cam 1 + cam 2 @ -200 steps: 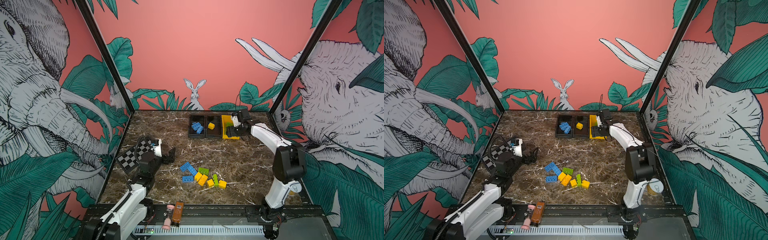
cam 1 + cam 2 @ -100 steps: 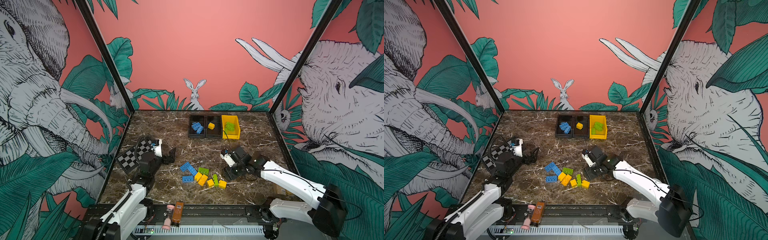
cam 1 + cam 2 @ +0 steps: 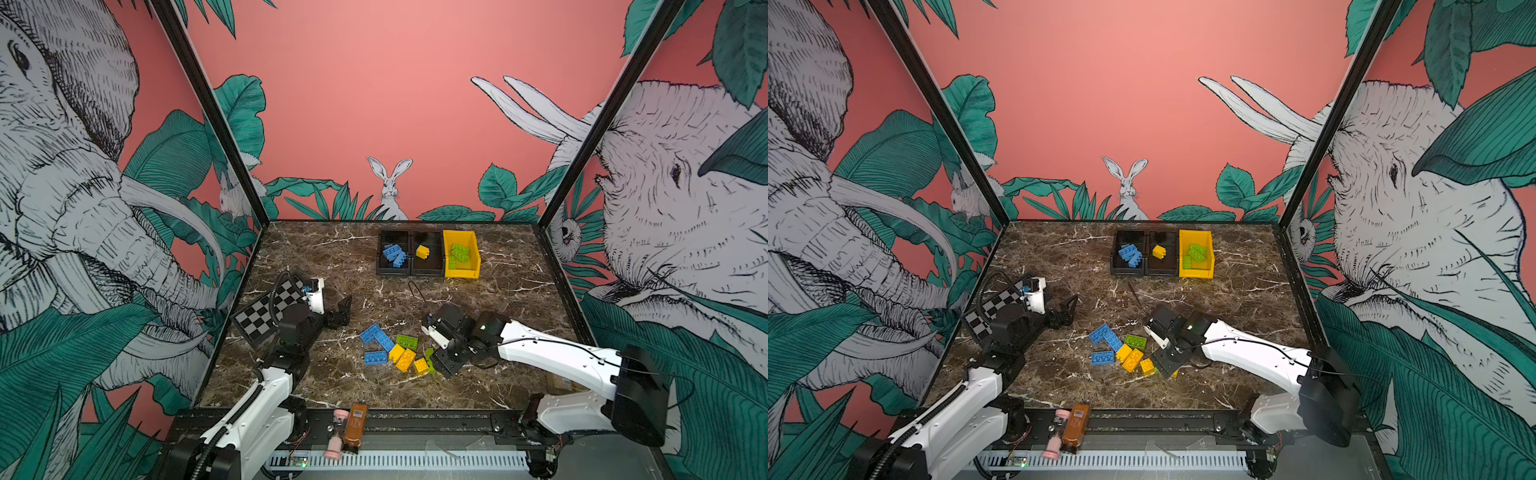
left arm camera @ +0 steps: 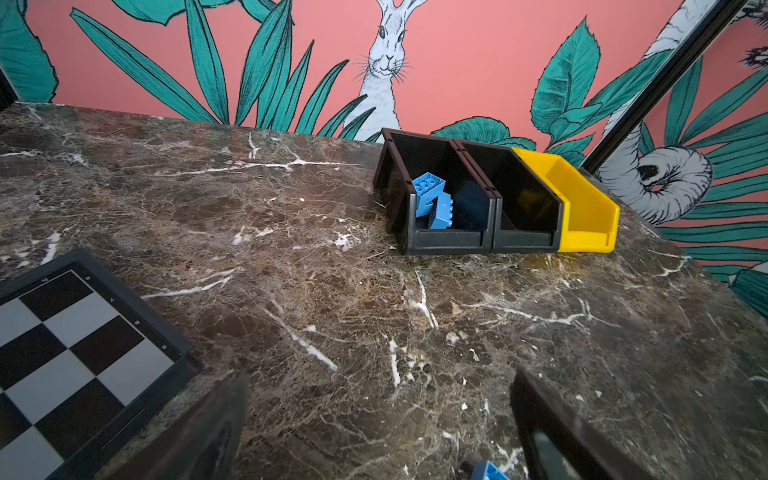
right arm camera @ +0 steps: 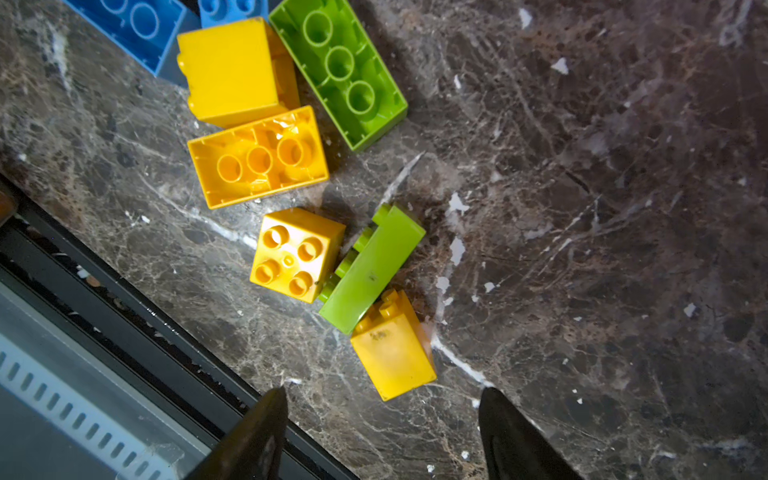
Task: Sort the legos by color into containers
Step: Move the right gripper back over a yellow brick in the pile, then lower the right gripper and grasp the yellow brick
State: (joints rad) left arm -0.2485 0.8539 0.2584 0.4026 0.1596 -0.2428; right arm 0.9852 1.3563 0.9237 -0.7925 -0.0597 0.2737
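Note:
Loose legos lie in a pile at the front middle: blue ones (image 3: pixel 376 332), two green ones (image 3: pixel 407 341) and yellow ones (image 3: pixel 405 359). My right gripper (image 3: pixel 442 361) hangs open and empty over the pile's right end. In the right wrist view a small yellow brick (image 5: pixel 392 349) lies just beyond its fingertips (image 5: pixel 257 436), touching a green brick on its side (image 5: pixel 372 270). At the back stand the containers: a black bin (image 3: pixel 392 271) with blue bricks, a black bin (image 3: pixel 427 271) with one yellow brick, and a yellow bin (image 3: pixel 462 272) with green bricks. My left gripper (image 3: pixel 343 309) rests open and empty.
A checkerboard (image 3: pixel 266 309) lies at the left beside my left arm. A brown bottle (image 3: pixel 355 426) and a pink thing (image 3: pixel 336 432) lie on the front rail. The table's front edge (image 5: pixel 124 307) runs close beside the right gripper.
My right arm swung from the yellow bin at the back down to the pile at the front and edged closer to its right end. The left arm stayed still.

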